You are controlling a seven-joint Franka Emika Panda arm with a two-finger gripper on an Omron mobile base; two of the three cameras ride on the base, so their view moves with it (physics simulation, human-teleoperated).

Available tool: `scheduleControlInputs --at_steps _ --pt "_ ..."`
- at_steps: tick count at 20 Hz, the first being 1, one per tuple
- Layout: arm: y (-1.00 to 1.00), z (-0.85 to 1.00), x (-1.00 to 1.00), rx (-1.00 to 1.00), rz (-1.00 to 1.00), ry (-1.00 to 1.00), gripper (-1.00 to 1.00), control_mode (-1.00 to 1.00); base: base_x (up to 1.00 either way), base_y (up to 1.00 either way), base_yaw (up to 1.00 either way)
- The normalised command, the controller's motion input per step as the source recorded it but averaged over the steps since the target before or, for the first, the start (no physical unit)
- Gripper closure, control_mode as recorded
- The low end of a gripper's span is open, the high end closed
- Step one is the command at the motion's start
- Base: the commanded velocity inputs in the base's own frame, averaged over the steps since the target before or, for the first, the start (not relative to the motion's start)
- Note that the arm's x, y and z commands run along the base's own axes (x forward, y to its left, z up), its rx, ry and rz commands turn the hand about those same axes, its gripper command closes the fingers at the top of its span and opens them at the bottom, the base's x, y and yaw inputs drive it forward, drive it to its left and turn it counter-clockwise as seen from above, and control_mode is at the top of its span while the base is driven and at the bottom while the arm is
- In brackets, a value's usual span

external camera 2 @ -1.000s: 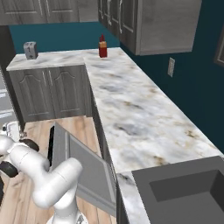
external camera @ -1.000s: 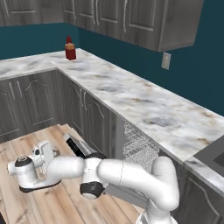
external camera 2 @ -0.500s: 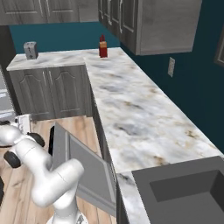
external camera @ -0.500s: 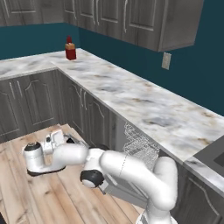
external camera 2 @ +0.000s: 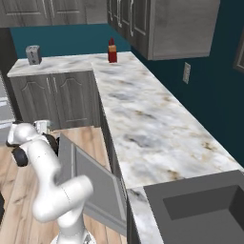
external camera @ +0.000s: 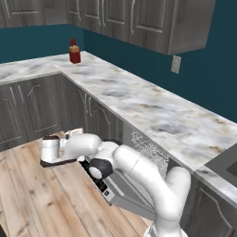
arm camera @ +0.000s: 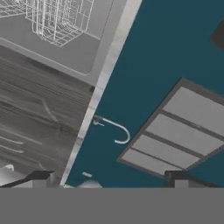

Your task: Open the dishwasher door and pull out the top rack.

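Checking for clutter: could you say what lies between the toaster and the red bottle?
Between toaster and red bottle, only bare marble counter, per right base view.

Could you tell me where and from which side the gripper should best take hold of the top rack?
Probably the front edge of the top rack, reached from the room side over the lowered door. The wire mesh sits in the opening under the counter, so only its front faces out. The gripper is off by the door's far end.
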Motion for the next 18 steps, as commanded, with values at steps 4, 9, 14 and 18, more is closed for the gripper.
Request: scheduleControlInputs --at_steps 4,9,14,18 --pt "-0.59 -0.04 -0.80 0.00 -0.09 0.00 -1.00 -1.00 0.00 0.00 0.00" --pt "-0.65 0.21 -0.93 0.00 -0.05 -0.07 -1.00 -1.00 0.00 0.00 0.00" --pt "-0.71 0.53 -0.64 0.00 -0.02 -0.11 -1.00 -1.00 0.00 0.00 0.00" --pt "-0.59 0.43 -0.32 0.02 0.00 -0.08 -1.00 -1.00 0.00 0.00 0.00"
